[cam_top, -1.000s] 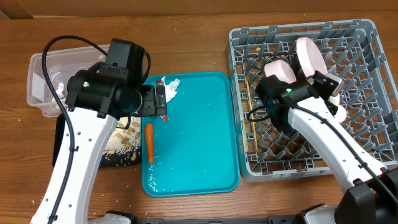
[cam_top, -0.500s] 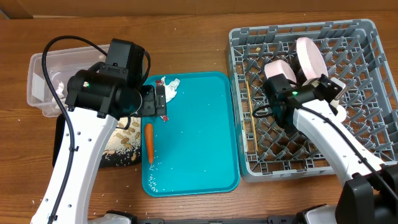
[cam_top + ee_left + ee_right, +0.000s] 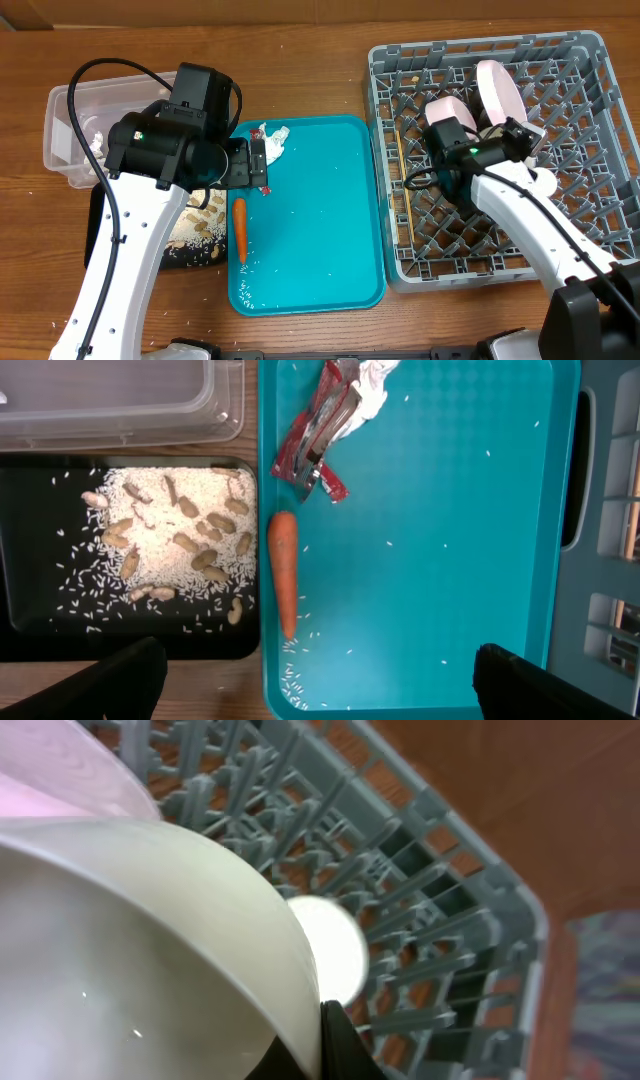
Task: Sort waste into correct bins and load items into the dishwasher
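Observation:
My right gripper (image 3: 527, 142) is over the grey dish rack (image 3: 590, 60) and is shut on the rim of a white bowl (image 3: 130, 950), which fills the right wrist view; one black finger (image 3: 335, 1040) presses its edge. A pink plate (image 3: 497, 92) and a pink cup (image 3: 450, 112) stand in the rack. My left gripper (image 3: 320, 695) is open and empty above the teal tray (image 3: 330, 240). On the tray lie a carrot (image 3: 284, 570) and a red wrapper with white tissue (image 3: 325, 430).
A black tray (image 3: 40, 610) holding rice and peanuts lies left of the teal tray. A clear plastic bin (image 3: 75, 120) stands behind it. Chopsticks (image 3: 403, 190) lie along the rack's left side. Loose rice grains dot the teal tray's front left corner.
My right gripper has shifted slightly over the rack with the white bowl in it. The left arm has not moved.

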Tool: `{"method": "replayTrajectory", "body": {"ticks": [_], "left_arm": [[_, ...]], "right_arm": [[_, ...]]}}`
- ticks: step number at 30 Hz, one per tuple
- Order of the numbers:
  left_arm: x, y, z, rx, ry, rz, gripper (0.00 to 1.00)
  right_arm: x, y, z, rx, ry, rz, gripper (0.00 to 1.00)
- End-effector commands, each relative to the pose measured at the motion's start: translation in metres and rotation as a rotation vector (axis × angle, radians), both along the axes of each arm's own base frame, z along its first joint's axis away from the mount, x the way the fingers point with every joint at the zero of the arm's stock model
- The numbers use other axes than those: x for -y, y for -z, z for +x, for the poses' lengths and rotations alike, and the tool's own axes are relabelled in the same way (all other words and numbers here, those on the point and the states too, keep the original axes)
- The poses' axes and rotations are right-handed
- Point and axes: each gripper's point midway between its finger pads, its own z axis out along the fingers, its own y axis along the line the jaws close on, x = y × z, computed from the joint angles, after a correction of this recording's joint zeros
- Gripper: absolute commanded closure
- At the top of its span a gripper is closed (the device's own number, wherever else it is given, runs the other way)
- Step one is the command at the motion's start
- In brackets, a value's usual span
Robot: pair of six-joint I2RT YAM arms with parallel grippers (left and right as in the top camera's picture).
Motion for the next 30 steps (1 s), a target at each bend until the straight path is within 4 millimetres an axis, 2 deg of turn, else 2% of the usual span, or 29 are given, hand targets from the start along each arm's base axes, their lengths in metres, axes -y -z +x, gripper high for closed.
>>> {"method": "replayTrajectory", "body": {"ticks": [1,6,19,30], "left_arm": [[-0.001,-0.011,0.000,0.033,0.017,0.009,0.00],[-0.001,-0.011,0.000,0.034,0.017,0.008,0.00],[-0.001,-0.011,0.000,0.034,0.016,0.008,0.00],[-0.001,-0.010,-0.001,0.030,0.017,0.008,0.00]], "right_arm": [[0.011,-0.009,-0.006,-0.036,0.012,-0.089,0.96],[0.003,0.011,-0.019,-0.112,0.025,0.013,0.96],[-0.016,0.048,-0.036,-0.190,-0.038,0.047,0.96],[-0.037,0.043,-0.044,-0.221,-0.118,-0.002,0.96]]}}
